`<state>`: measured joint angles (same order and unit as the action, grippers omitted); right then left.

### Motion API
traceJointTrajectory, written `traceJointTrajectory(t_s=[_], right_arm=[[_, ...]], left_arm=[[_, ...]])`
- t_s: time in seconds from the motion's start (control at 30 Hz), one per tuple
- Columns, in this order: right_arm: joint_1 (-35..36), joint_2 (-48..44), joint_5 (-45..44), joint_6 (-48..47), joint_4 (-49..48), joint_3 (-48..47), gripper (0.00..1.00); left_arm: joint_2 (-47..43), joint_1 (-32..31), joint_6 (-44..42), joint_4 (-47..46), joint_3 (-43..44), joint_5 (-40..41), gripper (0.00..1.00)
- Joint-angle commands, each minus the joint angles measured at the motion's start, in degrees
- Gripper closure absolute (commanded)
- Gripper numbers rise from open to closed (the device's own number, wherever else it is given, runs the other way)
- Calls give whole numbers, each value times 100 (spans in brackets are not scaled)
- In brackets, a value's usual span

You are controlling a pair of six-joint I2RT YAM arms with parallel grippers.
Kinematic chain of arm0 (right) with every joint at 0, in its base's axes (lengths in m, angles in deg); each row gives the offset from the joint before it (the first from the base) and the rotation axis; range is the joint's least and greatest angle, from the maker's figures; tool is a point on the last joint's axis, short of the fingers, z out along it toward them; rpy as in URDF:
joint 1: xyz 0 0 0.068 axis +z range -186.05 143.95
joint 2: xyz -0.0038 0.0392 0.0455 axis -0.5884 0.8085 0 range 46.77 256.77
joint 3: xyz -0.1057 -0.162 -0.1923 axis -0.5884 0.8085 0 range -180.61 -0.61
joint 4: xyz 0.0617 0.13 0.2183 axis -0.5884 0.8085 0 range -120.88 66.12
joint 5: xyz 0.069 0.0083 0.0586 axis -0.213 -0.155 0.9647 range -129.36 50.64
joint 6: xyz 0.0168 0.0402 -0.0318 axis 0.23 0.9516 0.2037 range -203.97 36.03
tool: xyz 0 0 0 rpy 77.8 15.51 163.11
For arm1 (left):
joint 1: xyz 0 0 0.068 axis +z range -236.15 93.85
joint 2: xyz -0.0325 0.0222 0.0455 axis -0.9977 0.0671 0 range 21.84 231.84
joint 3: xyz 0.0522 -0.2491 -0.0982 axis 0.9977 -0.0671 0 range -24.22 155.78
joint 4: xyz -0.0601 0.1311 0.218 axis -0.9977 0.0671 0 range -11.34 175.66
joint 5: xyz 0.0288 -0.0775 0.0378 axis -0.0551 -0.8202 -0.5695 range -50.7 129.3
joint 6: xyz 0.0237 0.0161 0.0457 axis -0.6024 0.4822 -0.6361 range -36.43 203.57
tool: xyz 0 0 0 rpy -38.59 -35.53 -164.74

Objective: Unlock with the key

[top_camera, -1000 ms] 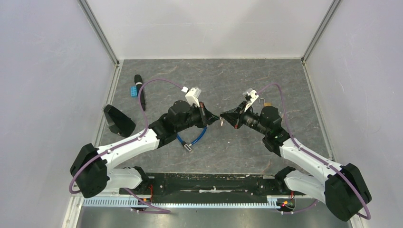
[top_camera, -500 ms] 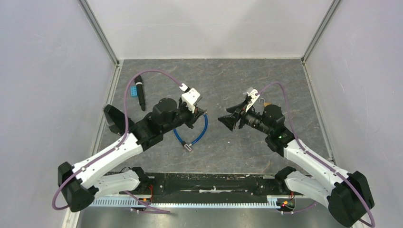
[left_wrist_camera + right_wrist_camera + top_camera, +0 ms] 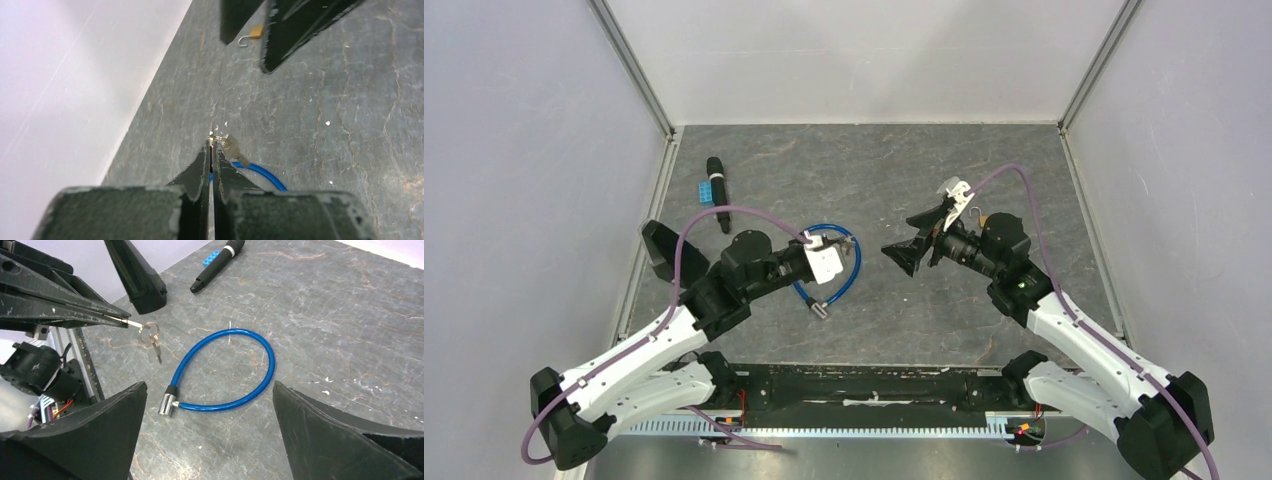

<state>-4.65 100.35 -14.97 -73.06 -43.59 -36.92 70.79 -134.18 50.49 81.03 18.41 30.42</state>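
Note:
My left gripper (image 3: 846, 243) (image 3: 212, 142) is shut on a small key (image 3: 132, 324). A ring with a second key (image 3: 157, 351) (image 3: 233, 150) hangs from the key. It hovers over the right side of a blue cable lock (image 3: 854, 266) (image 3: 270, 365) lying in a loop on the table, with its silver cylinder (image 3: 166, 405) at the near end. My right gripper (image 3: 910, 238) (image 3: 208, 390) stands wide open with nothing between its fingers, a little right of the loop. A small brass padlock (image 3: 256, 31) (image 3: 980, 216), its shackle showing as a hook, lies behind my right wrist.
A black microphone (image 3: 717, 190) (image 3: 215, 265) and a blue brick (image 3: 708, 190) lie at the far left. A black wedge-shaped block (image 3: 669, 255) (image 3: 135, 275) stands by the left wall. White walls enclose the grey stone-patterned table (image 3: 904, 160) on three sides.
The two grippers were tip to tip at the middle. My right gripper has opened wide, and my left arm has drawn back to the left with the key.

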Motion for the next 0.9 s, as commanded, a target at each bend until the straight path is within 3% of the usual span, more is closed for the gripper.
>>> traceJointTrajectory(t_s=[0.0,0.2,0.5,0.87], right_arm=[[3,37,627,-71,-145,-280,2],[7,-129,1045,22,-481,-148,2],[7,38,3363,286,-1324,-175,2],[8,265,3521,73,-1019,-364,6]], left_arm=[[-48,-22,-1231,-750,-204,-1146,98],[118,-22,-1596,-1180,-390,-1926,98],[151,-29,-2236,-1970,-729,-2741,98],[-69,-31,-2618,-2015,-777,-3287,98]])
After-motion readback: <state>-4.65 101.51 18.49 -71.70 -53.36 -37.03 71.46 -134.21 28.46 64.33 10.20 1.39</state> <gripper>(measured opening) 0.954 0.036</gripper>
